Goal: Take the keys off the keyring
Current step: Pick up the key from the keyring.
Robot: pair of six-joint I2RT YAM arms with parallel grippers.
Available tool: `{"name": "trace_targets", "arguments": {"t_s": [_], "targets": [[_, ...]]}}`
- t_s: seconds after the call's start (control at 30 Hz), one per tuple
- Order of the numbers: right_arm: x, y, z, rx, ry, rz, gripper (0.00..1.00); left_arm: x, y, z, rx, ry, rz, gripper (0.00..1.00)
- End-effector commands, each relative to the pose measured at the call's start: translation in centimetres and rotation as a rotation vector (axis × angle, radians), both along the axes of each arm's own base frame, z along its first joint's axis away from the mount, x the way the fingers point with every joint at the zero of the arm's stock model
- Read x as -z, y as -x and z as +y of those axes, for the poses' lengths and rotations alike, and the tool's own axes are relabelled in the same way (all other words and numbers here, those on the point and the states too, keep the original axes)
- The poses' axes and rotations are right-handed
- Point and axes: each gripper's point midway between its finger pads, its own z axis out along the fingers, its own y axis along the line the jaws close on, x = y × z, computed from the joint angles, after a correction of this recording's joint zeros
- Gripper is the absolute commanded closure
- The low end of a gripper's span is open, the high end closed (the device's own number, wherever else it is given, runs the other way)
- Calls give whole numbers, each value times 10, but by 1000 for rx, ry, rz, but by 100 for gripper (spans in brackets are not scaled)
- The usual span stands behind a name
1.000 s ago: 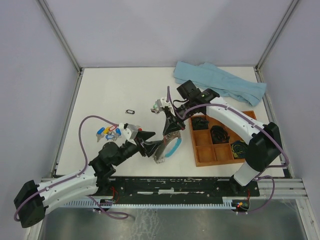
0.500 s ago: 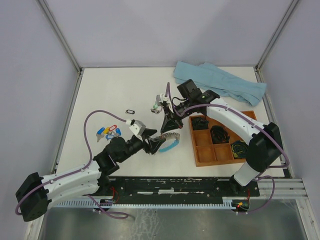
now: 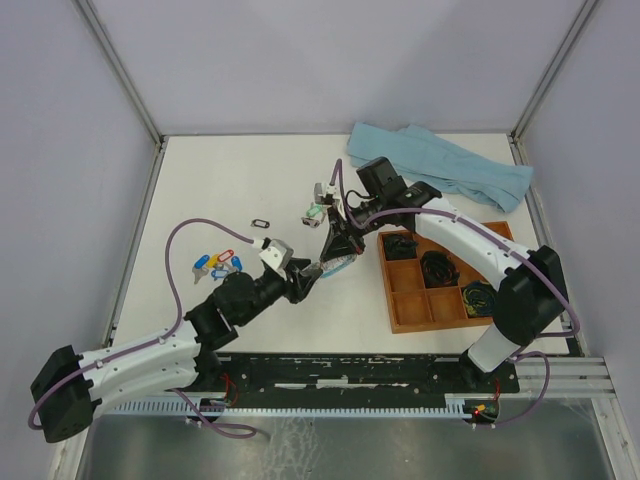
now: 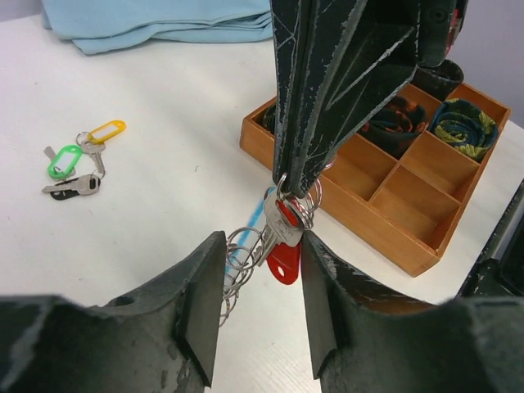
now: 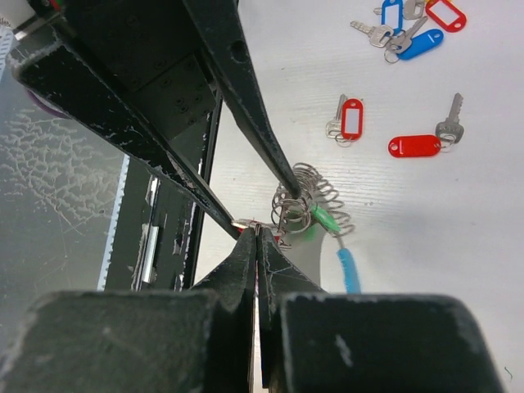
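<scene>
Right end effector (image 5: 256, 233): closed, pinching the keyring (image 4: 237, 260) by its upper rings.
Left end effector (image 4: 260, 246): open, one finger on either side of a red-tagged key (image 4: 284, 260) hanging on the keyring.
Keyring position: mid-tabletop (image 3: 230, 180), just left of the wooden tray (image 3: 440, 323).
Loose keys (image 3: 215, 264): on the tabletop, well left of the keyring.

Light-blue folded cloth (image 3: 440, 165) at far right of white worktop (image 3: 220, 180). Brown wooden compartment tray (image 3: 387, 285) nearer on right, w/ black coiled cable bundles (image 3: 437, 265) inside; small black oblong tag frame (image 3: 261, 224) lies well apart, left.
</scene>
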Motion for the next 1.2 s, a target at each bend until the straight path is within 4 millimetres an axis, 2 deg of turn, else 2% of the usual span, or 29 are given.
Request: {"name": "trace_targets", "arguments": {"t_s": [0.0, 0.17, 0.47, 0.57, 0.63, 0.67, 0.7, 0.77, 0.97, 1.07, 1.17], "targets": [[-27, -1, 2, 15, -65, -34, 99, -33, -5, 4, -21, 6, -97, 54], [-26, -3, 4, 38, -63, -7, 99, -37, -6, 3, -15, -9, -112, 66], [-29, -4, 7, 70, -69, 43, 99, -34, -10, 1, -14, -65, -123, 62], [-29, -4, 7, 72, -69, 47, 99, -33, -11, 0, -9, -87, -131, 64], [-29, -4, 7, 74, -68, 48, 99, -31, -11, 0, -8, -105, -132, 72], [-29, -4, 7, 75, -67, 49, 99, -31, -11, 0, -7, -114, -134, 80], [-28, -4, 7, 76, -66, 49, 99, -30, -11, 0, -7, -123, -134, 94], [-28, -5, 7, 80, -63, 46, 99, -33, -12, 3, -14, -133, -135, 97], [-23, -10, 3, 95, -39, 11, 99, -43, -8, 7, -16, -139, -92, 97], [-23, -12, 2, 100, -38, 3, 94, -43, -5, 4, -5, -133, -37, 97], [-26, -15, -2, 113, -39, -10, 78, -46, -1, -2, 11, -117, 29, 97]]}}
